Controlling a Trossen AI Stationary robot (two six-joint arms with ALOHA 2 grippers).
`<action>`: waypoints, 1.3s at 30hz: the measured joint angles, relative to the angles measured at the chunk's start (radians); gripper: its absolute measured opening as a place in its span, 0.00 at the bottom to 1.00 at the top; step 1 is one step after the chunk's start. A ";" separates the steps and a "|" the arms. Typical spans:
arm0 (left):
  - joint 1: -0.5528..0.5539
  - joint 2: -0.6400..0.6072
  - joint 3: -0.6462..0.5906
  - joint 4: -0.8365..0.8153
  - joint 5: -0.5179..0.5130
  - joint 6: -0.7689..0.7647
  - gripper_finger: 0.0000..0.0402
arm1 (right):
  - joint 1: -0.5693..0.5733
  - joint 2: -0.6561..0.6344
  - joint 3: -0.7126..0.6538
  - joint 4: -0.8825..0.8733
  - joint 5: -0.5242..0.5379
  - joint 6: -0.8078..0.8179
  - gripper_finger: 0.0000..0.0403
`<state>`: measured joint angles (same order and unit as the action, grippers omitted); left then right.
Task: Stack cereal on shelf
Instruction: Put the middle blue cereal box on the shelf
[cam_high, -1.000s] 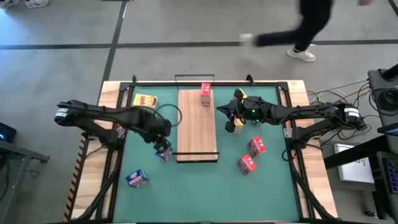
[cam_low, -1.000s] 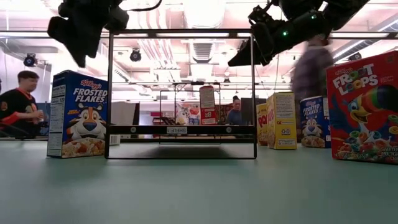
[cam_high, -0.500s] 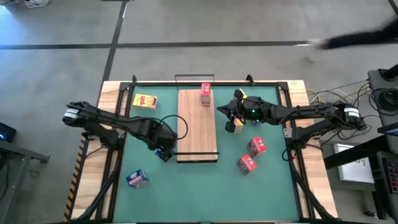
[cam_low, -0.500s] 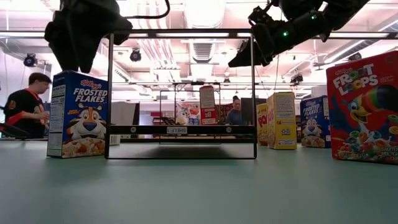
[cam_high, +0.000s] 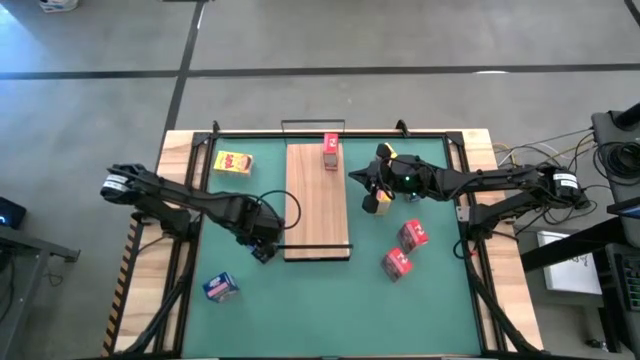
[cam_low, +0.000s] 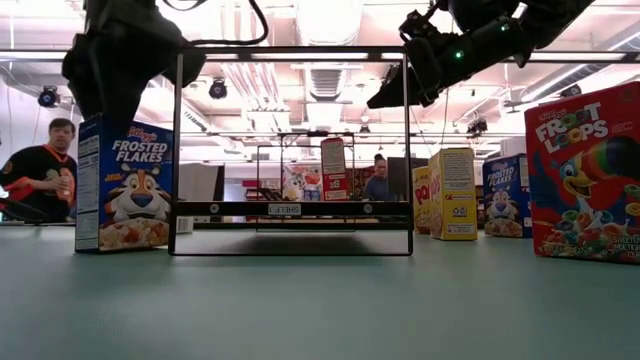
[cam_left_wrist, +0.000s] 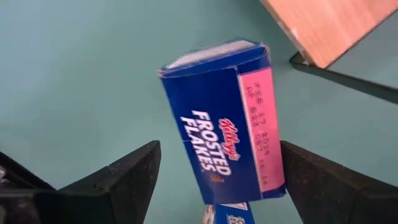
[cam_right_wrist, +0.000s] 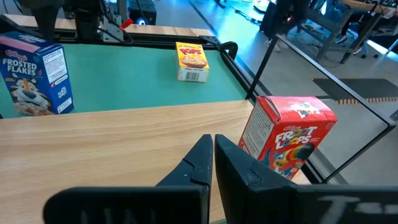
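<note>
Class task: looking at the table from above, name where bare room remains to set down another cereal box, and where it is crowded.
The wooden shelf is bare except for one red box at its far end. The near green mat between the blue box and two red boxes is free. It is crowded beside the shelf's near-left corner, around the left gripper, and around the right gripper.

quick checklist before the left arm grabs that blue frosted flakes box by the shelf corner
1. Left pincer open: ok, fingers spread wide.
2. Blue Frosted Flakes box between the fingers: ok, it sits in the gap in the left wrist view.
3. Box clear of the shelf: ok, green mat shows between them.
4. Box squared to the fingers: not ok, it sits skewed.
5. Right pincer out of the way: ok, shut, across the shelf.
6. Landing spot free: ok, only the red box stands at the shelf's far end.
</note>
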<state>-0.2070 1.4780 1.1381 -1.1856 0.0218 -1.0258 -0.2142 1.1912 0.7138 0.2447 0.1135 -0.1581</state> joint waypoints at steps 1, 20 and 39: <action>0.000 0.000 -0.002 0.000 -0.001 0.007 0.73 | 0.000 0.000 0.000 0.000 0.000 0.000 0.02; -0.003 0.000 0.000 0.006 0.006 0.066 0.45 | 0.000 0.000 0.000 0.001 0.000 0.000 0.02; 0.000 -0.131 0.073 -0.081 -0.075 0.212 0.40 | 0.000 0.001 0.000 0.001 0.000 0.001 0.02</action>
<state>-0.2069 1.3475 1.2108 -1.2668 -0.0530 -0.8139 -0.2142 1.1919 0.7139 0.2458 0.1140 -0.1575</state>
